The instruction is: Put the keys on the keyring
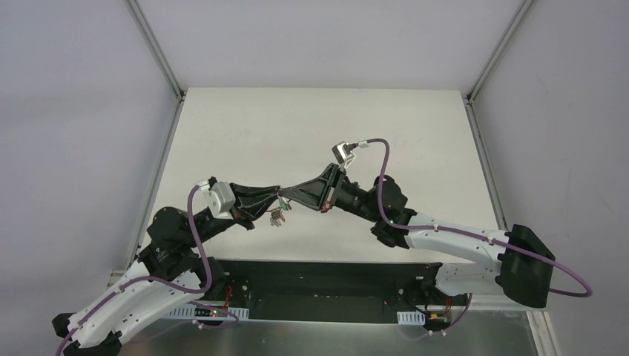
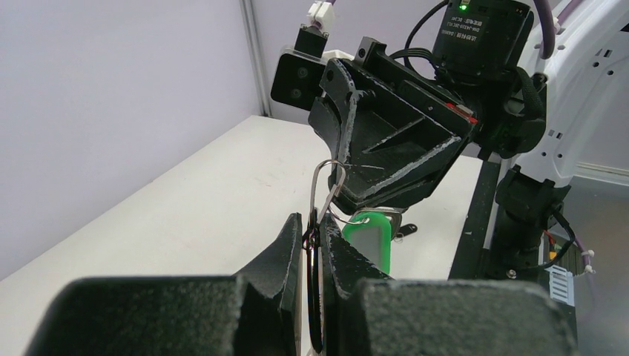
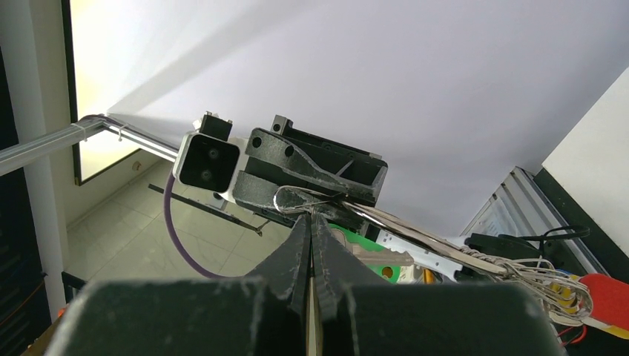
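Mid-frame, the left gripper (image 2: pixel 315 233) is clenched on the keyring (image 2: pixel 327 176), the right gripper (image 3: pixel 311 222) is pinched shut right at its wire loop, green key (image 2: pixel 369 239) dangling just beside.

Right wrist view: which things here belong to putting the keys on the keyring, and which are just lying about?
Job: keyring; green-headed key.
Also the job: red-headed key; bunch of wire rings beside it.
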Controlling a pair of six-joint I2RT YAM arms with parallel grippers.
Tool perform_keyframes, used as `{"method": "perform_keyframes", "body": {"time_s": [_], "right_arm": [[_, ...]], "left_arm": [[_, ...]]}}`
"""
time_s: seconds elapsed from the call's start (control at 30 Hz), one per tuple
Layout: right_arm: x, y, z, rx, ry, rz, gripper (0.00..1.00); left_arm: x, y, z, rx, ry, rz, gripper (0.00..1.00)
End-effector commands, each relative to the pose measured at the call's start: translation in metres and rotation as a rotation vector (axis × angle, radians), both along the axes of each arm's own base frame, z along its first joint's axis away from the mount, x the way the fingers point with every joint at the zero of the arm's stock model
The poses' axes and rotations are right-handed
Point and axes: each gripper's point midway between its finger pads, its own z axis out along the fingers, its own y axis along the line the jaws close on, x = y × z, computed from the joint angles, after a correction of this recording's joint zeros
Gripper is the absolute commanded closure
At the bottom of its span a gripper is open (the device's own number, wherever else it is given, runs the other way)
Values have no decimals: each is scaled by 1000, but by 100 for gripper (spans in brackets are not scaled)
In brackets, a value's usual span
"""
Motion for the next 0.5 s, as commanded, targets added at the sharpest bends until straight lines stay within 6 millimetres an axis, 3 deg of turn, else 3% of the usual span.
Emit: {"method": "perform_keyframes", "body": {"time_s": [0.0, 0.47], "right_arm": [[-3, -15, 59, 162, -77, -24, 100], [-3, -15, 75, 187, -101, -20, 100]], "left_arm": [[-8, -1, 17, -49, -59, -35, 100], [-8, -2, 15, -49, -54, -40, 100]]}}
